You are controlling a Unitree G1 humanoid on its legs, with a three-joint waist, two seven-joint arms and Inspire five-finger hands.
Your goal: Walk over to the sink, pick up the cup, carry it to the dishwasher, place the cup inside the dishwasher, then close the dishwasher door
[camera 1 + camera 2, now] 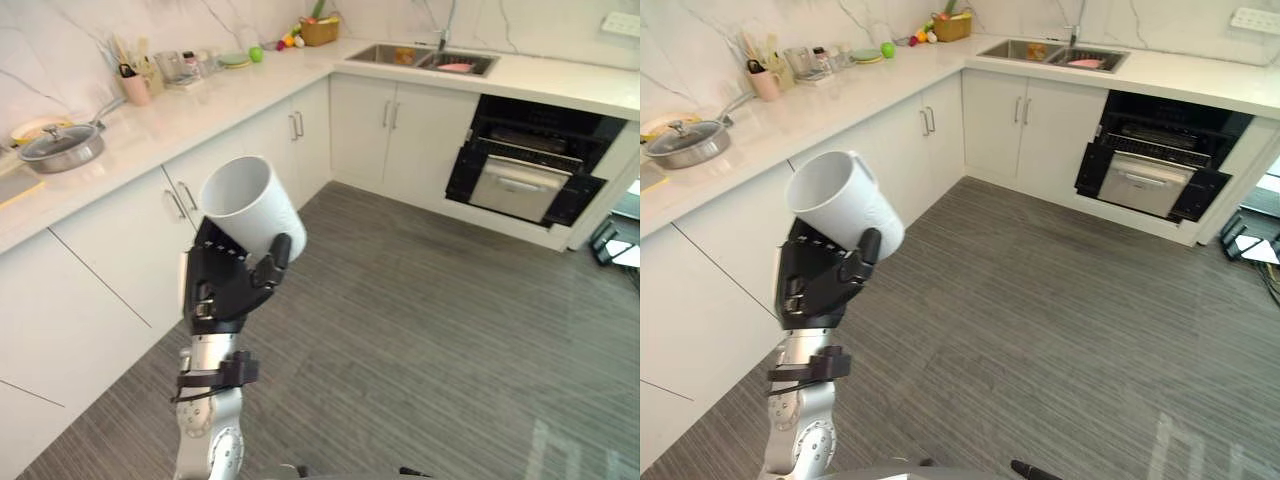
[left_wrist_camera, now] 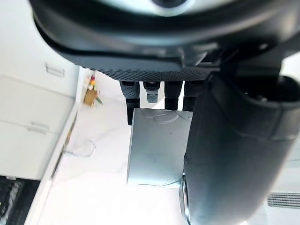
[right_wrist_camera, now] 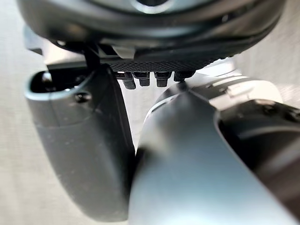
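Up over the grey floor point(image 1: 430, 330), beside the white cabinets, the cup point(image 1: 250, 203) sits in my left robot hand point(image 1: 225, 280), tilted with its open mouth turned toward the counter point(image 1: 170, 120). Fingers and thumb are curled round its lower wall, a firm wrap. My right robot hand point(image 3: 79, 140) shows in its wrist view; it's fully spread. Far off, the sink point(image 1: 420, 58) is set in the corner counter, and the dishwasher point(image 1: 525, 165) stands open to its right. A lidded pan point(image 1: 62, 147) rests on the near counter.
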